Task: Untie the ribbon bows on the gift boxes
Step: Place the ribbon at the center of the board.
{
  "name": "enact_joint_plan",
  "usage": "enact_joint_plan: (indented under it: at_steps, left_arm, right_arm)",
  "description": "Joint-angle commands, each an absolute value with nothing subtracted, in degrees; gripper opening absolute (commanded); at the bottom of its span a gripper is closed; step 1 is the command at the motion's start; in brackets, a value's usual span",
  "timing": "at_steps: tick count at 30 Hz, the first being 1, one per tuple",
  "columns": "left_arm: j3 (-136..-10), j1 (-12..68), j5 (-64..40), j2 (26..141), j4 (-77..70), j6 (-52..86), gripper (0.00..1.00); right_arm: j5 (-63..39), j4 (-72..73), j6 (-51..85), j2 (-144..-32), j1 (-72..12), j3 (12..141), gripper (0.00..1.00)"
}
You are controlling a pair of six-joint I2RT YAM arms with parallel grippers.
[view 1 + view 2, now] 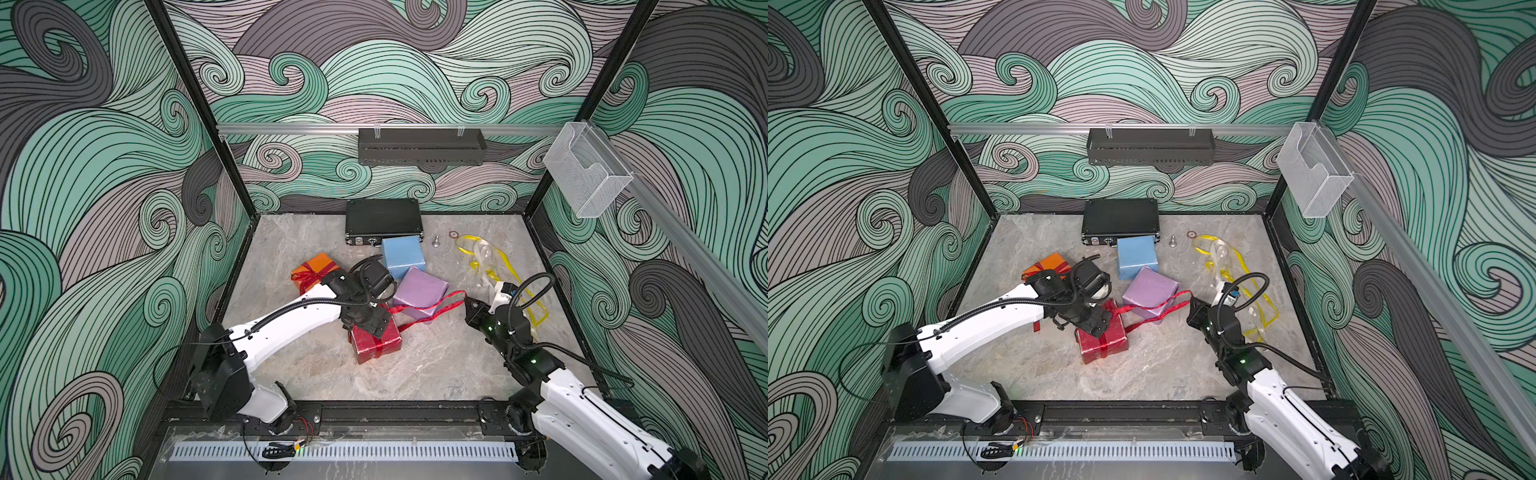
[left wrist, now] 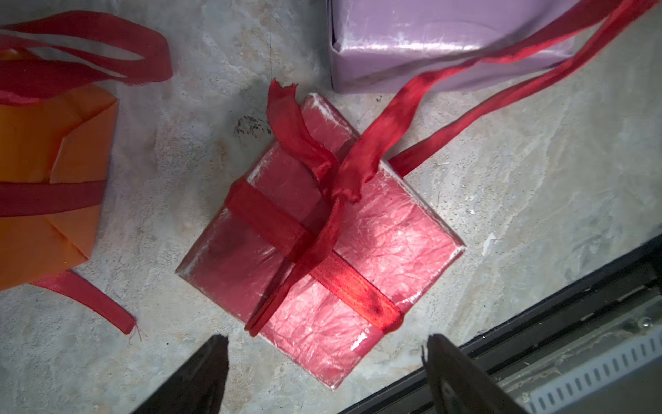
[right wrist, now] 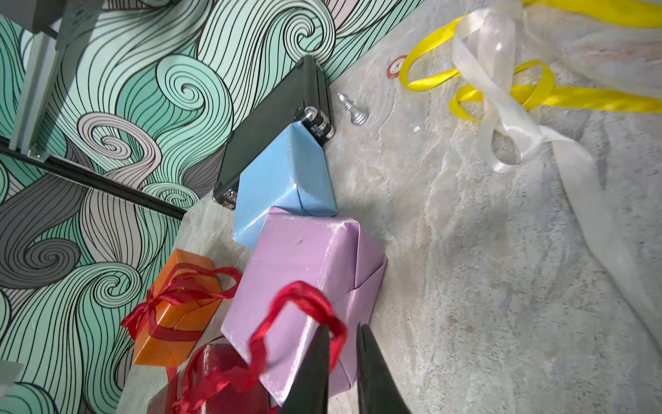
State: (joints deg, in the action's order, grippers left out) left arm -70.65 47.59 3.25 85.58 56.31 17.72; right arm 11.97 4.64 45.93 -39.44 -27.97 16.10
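Note:
The glossy red gift box point(image 2: 379, 229) lies on the table under my open left gripper point(image 2: 326, 338), whose fingers hang wide apart above its near corner without touching it. A red ribbon point(image 2: 394, 118) is still knotted on the box. Its long loop runs over the lilac box point(image 1: 419, 291) to my right gripper point(image 3: 342, 328). Those jaws stand slightly apart, and the loop point(image 3: 297, 297) hangs round one finger without being pinched. The orange box point(image 1: 313, 270) keeps a tied red bow point(image 3: 179, 290). The light blue box point(image 1: 402, 255) is bare. Yellow point(image 1: 494, 266) and white point(image 3: 501, 107) ribbons lie loose at the right.
A flat black case point(image 1: 384, 222) lies at the back wall against the blue box. A silver pawn point(image 1: 435, 242) and a small round token point(image 1: 453, 235) sit beside it. A black basket point(image 1: 422, 147) hangs on the back wall, a clear holder point(image 1: 586, 174) on the right wall.

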Motion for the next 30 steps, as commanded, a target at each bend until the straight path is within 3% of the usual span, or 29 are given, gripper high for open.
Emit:
enact_joint_plan:
  at_steps: [1, 6, 9, 14, 17, 20, 22, 27, 30]
  left_arm:
    - [-73.4, 48.5, 5.0, 89.0, 60.3, 15.7, 0.85]
    - [-74.5, 49.0, 5.2, 91.7, 59.8, 15.3, 0.78]
    - [-74.5, 49.0, 5.9, 92.4, 59.3, 15.4, 0.71]
    - [-75.1, 49.0, 9.2, 93.0, 58.9, 16.5, 0.68]
    - [-75.1, 49.0, 11.6, 92.9, 58.0, 17.7, 0.57]
    - [-75.5, 48.9, 13.3, 93.2, 57.5, 18.4, 0.39]
    - [-75.8, 48.7, 13.4, 93.5, 57.5, 18.5, 0.33]
    - [-75.7, 48.7, 9.7, 95.4, 57.0, 18.0, 0.44]
    - [-75.8, 48.7, 8.9, 97.1, 56.7, 18.2, 0.4]
  right_arm:
    - [15.9, 2.3, 44.9, -37.8, -27.6, 16.2, 0.22]
    - [16.1, 0.0, 43.7, -36.0, -27.6, 16.9, 0.39]
    - [14.0, 1.7, 42.4, -34.8, -27.7, 16.4, 0.42]
    - [5.9, 7.3, 37.9, -38.5, -29.0, 18.0, 0.42]
    - [3.9, 8.9, 33.4, -46.1, -34.2, 21.8, 0.42]
    - [4.0, 7.4, 29.1, -54.8, -40.8, 27.3, 0.42]
    - [3.6, 7.3, 27.7, -59.0, -43.7, 29.5, 0.42]
    - [3.6, 7.8, 27.0, -61.5, -45.6, 30.6, 0.42]
    - [4.5, 7.7, 26.7, -60.6, -45.6, 30.2, 0.42]
